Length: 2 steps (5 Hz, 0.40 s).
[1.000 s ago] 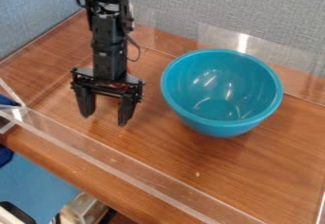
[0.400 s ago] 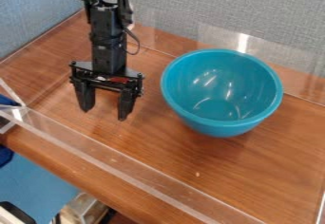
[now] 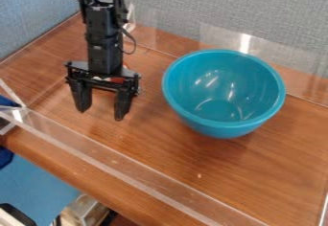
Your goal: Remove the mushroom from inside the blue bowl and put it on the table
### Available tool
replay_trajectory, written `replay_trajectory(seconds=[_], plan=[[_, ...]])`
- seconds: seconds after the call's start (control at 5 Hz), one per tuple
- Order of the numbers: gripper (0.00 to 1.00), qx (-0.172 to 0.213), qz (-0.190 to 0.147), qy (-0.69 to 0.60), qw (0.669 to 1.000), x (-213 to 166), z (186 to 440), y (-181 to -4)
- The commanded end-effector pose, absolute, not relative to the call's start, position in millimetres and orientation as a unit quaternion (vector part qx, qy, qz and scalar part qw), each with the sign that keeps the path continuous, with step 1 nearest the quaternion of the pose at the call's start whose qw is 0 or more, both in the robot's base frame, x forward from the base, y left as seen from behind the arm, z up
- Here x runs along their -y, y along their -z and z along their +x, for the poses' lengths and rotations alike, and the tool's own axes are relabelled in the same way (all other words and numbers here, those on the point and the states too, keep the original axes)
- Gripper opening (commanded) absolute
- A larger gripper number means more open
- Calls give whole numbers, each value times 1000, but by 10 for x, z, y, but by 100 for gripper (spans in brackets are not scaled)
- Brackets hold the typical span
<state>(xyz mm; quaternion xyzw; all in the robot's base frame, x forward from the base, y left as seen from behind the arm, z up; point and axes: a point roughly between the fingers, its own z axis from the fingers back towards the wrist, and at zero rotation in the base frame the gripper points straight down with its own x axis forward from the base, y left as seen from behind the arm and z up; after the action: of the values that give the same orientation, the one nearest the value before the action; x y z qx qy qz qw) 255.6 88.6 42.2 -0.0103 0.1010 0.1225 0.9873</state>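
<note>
My pincer: the black gripper (image 3: 103, 105) points down over the table (image 3: 193, 168), its two fingers standing wide apart, at the nine o'clock side of the bowl and well clear of its rim.
My arm: the black arm (image 3: 103, 33) comes in from eleven o'clock and hangs roughly upright above my fingers.
Blue bowl: the blue bowl (image 3: 223, 120) sits upright on the table toward two o'clock, open side up, with bright glints on its inner wall.
Mushroom: I cannot place it for certain; a small reddish patch (image 3: 117, 79) peeks out behind my pincer, toward one o'clock from my fingertips, but my own parts cover too much of it for me to name it.
Clear wall: a low see-through wall (image 3: 96, 155) slants across from nine o'clock to six.
</note>
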Motion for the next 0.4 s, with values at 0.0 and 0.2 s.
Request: replay_trajectory(seconds=[0.0, 0.2], plan=[[100, -75, -8, -124, 989, -955, 2633, -547], [100, -76, -11, -123, 989, -963, 2648, -534]])
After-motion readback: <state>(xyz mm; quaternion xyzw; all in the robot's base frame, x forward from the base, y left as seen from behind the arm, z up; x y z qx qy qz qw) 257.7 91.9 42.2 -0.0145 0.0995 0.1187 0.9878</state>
